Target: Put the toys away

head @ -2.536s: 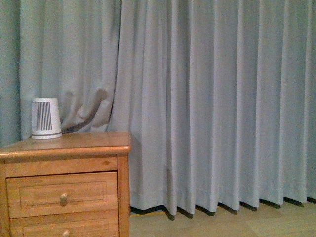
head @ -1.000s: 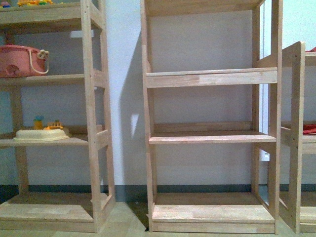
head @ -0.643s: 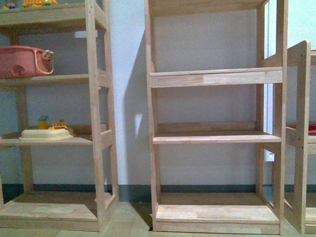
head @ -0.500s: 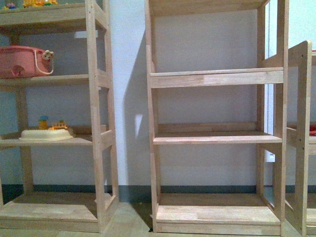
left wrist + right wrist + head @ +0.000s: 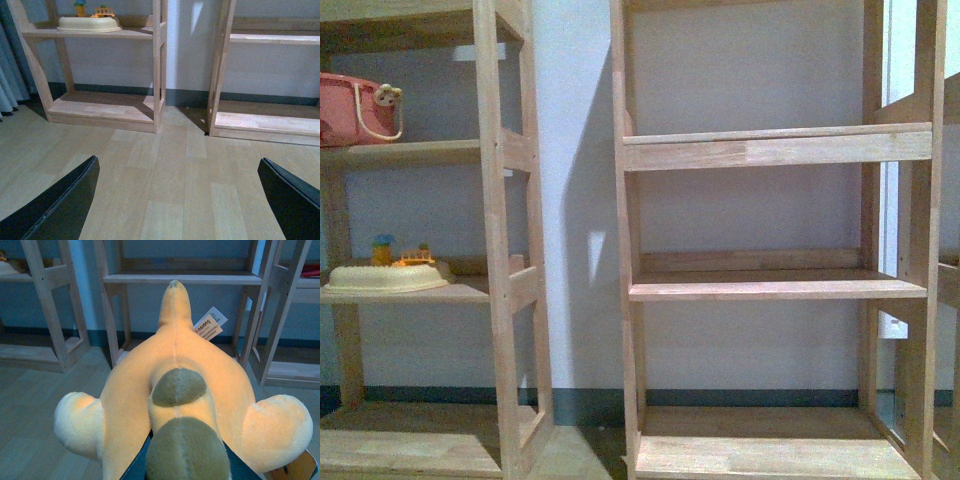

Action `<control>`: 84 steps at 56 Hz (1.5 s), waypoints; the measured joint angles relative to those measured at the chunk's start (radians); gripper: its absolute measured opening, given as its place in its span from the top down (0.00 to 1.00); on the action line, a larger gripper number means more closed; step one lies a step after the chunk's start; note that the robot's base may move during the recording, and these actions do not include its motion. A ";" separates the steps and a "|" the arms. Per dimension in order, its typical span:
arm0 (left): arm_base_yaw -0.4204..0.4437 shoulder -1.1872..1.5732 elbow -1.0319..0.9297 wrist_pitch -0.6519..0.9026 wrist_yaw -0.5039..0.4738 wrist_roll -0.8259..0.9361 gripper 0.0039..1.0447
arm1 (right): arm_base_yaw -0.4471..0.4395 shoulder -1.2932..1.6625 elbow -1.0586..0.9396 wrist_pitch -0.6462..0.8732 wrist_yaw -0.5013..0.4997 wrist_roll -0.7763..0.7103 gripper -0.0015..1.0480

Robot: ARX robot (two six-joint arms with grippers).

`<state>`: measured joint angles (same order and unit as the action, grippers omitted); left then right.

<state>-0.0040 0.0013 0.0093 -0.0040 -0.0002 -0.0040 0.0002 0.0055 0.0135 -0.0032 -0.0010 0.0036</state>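
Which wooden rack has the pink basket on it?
The left light wooden rack: the pink plastic basket sits on its upper board, above a cream tray. The middle wooden rack shows only bare boards.

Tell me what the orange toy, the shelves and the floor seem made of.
The plush toy looks like soft stuffed fabric with a short matte pile: stitched seam, rounded bulges, sewn-in tag. The shelves look like pale unpainted wood, showing grain and joined boards. The floor shows wood-look planks with a faint sheen, perhaps laminate or vinyl.
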 joint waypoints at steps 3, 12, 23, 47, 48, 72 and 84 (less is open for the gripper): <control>0.000 0.000 0.000 0.000 0.000 0.000 0.06 | 0.000 0.000 0.000 0.000 0.000 0.000 0.93; 0.000 0.000 0.000 0.000 0.000 0.000 0.06 | 0.000 0.000 0.000 0.000 0.001 0.000 0.93; 0.001 0.000 0.000 0.000 -0.001 0.000 0.06 | 0.000 0.000 0.000 0.000 0.001 0.000 0.93; 0.001 0.000 0.000 0.000 0.000 0.000 0.06 | 0.000 0.000 0.000 0.000 0.000 0.000 0.93; 0.001 0.000 0.000 0.000 0.000 0.000 0.06 | 0.000 0.000 0.000 0.000 0.000 0.000 0.93; 0.001 0.000 0.000 0.000 0.000 0.000 0.06 | 0.000 0.000 0.000 0.000 0.001 0.000 0.93; 0.001 -0.001 0.000 0.000 0.000 0.000 0.06 | 0.000 0.000 0.000 0.000 0.000 0.000 0.93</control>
<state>-0.0029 0.0006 0.0093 -0.0040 -0.0002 -0.0044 0.0002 0.0055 0.0135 -0.0032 -0.0006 0.0036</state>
